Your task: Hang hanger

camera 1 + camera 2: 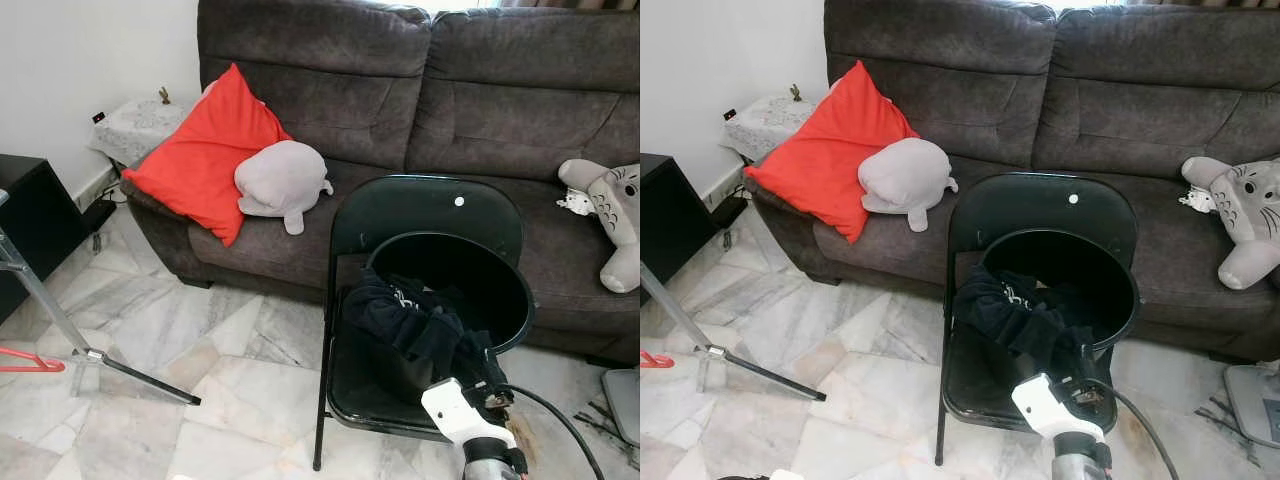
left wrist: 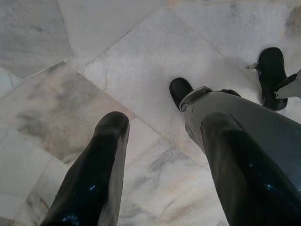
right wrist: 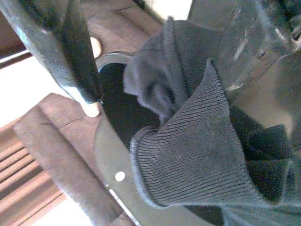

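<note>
A big dark grey sofa (image 1: 420, 120) stands along the wall and takes most of the scene. On its left side a red cushion (image 1: 205, 150) leans against the backrest, and a light grey plush toy (image 1: 282, 180) lies just beside it, touching it. At the right end of the sofa sits another grey plush toy (image 1: 612, 215) with a drawn face. The floor (image 1: 150, 400) is of pale marble tiles. In front of the sofa stands a black folding chair (image 1: 425, 215), and on its seat a black round basket (image 1: 470, 285) stands upright, its opening facing up. A dark knitted garment (image 1: 405, 325) hangs out of the basket over the rim. The right gripper (image 3: 155, 94) is at this garment; in the right wrist view the ribbed cloth lies between its two fingers, but I cannot tell if they really press it. At the left, a thin metal stand leg (image 1: 60, 320) goes across the floor, and near its foot, at the very left edge, a red hanger (image 1: 28, 362) hangs above the tiles, well apart from the chair. The left gripper (image 2: 164, 155) hangs over the floor with its fingers wide apart, holding nothing.
</note>
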Tool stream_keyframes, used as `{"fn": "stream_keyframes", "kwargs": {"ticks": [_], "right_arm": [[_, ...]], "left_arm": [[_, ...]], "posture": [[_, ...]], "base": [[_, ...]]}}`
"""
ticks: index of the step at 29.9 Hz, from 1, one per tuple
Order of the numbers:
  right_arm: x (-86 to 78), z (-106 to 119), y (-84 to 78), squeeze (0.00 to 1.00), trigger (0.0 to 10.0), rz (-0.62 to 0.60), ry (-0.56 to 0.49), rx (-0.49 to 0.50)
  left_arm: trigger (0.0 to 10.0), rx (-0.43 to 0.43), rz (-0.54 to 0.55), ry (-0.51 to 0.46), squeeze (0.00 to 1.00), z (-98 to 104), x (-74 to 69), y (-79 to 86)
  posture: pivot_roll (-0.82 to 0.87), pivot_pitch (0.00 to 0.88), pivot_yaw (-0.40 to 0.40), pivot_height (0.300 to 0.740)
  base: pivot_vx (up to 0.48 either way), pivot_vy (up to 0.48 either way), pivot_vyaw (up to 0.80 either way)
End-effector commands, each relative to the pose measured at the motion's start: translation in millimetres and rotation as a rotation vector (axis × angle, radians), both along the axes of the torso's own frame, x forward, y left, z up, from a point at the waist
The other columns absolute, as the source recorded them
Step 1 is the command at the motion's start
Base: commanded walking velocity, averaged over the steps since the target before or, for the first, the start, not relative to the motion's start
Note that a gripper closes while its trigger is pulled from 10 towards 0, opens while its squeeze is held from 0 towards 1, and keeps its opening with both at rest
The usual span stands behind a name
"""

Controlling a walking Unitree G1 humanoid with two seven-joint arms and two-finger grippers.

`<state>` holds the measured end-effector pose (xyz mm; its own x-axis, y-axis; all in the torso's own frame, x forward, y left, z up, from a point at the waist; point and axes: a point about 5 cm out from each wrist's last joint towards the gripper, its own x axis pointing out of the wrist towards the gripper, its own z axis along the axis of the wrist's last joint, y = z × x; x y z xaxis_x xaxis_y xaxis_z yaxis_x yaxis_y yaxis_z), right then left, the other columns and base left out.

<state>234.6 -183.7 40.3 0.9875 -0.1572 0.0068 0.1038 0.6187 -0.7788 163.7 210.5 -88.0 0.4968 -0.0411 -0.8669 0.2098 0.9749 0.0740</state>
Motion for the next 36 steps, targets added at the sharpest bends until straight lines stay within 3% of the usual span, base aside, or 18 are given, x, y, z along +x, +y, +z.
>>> {"fn": "stream_keyframes", "kwargs": {"ticks": [1, 10, 18, 26, 34, 36], "right_arm": [[-1.8, 4.4, -2.4, 0.0, 10.0, -0.02, -0.031, -0.017], [12.0, 10.6, -0.2, 0.0, 10.0, -0.004, -0.054, 0.009], [25.1, 3.2, 9.7, 0.0, 10.0, 0.067, 0.014, 0.035], [29.2, 19.6, 2.8, 0.0, 10.0, -0.007, -0.136, -0.005], [27.5, 13.0, 5.9, 0.0, 10.0, -0.013, -0.11, 0.066], [27.3, 1.4, 9.1, 0.0, 10.0, -0.031, -0.026, 0.169]], "left_arm": [[10.0, 0.009, 0.0, 0.022, 0.0, -1.5, -5.2, 4.2], [10.0, 0.01, -0.002, 0.021, 0.0, -1.4, -4.8, 4.5], [10.0, 0.01, -0.002, 0.02, 0.0, -1.5, -5.1, 4.3], [10.0, 0.01, -0.002, 0.018, 0.0, -1.5, -5.2, 4.3], [10.0, 0.011, -0.004, 0.017, 0.0, -1.3, -4.8, 4.2], [10.0, 0.011, -0.005, 0.017, 0.0, -1.2, -4.7, 4.4]], "posture": [[-0.13, 0.065, 0.046, 0.74], [-0.13, 0.064, 0.048, 0.74], [-0.12, 0.066, 0.049, 0.74], [-0.12, 0.068, 0.051, 0.74], [-0.12, 0.067, 0.051, 0.74], [-0.12, 0.067, 0.053, 0.74]], "base": [[0.0, 0.0, 0.0], [0.0, 0.0, 0.0], [0.0, 0.0, 0.0], [0.0, 0.0, 0.0], [0.0, 0.0, 0.0], [0.0, 0.0, 0.0]]}}
